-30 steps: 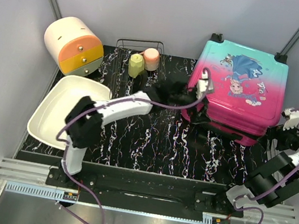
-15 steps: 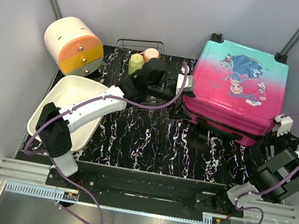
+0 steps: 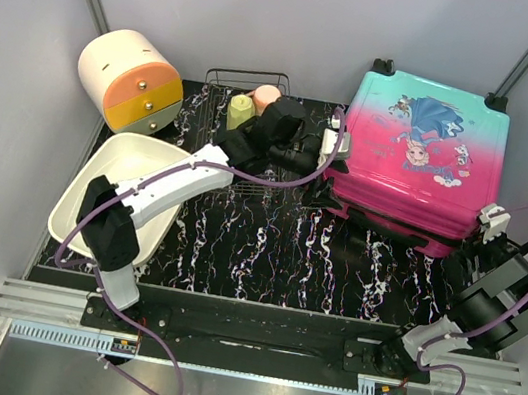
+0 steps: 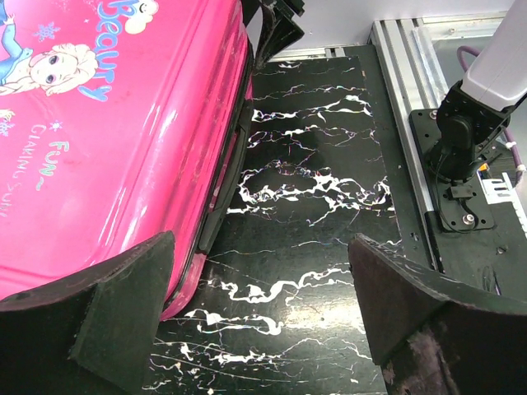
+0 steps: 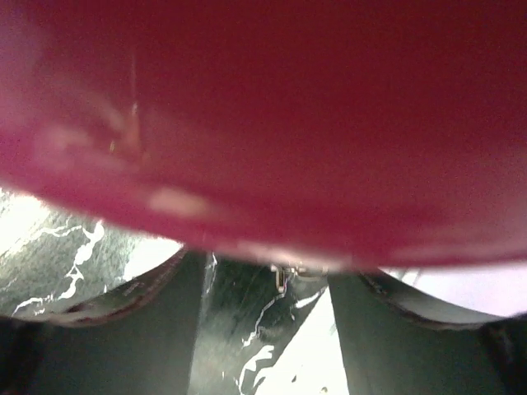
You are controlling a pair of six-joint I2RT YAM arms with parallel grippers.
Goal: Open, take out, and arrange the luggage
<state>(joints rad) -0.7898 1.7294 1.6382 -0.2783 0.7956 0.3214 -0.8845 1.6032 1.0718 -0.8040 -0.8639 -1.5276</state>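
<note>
The luggage (image 3: 421, 153), a pink-to-teal hard-shell case with a cartoon girl on its lid, lies flat and closed at the back right of the table. My left gripper (image 3: 327, 190) hangs at its left side and points down and to the right. In the left wrist view its jaws (image 4: 262, 247) stand wide open and empty, the left finger over the case's pink edge (image 4: 107, 140), the right over bare table. My right gripper (image 3: 471, 242) is pressed close to the case's front right corner. It is open (image 5: 268, 267), with a small metal zipper pull (image 5: 284, 276) hanging under the pink shell (image 5: 263, 123) between its fingers.
A white-and-orange round drawer box (image 3: 129, 81) stands at the back left. A wire basket (image 3: 225, 78) beside it holds a yellow-green cup (image 3: 241, 113) and a pink cup (image 3: 266, 94). A white tray (image 3: 109, 187) lies at the left. The right arm's base (image 4: 461, 140) sits by the near rail.
My left arm drew back from the case's front left corner and now hangs along its left side. The right gripper moved in against the front right corner and its jaws narrowed.
</note>
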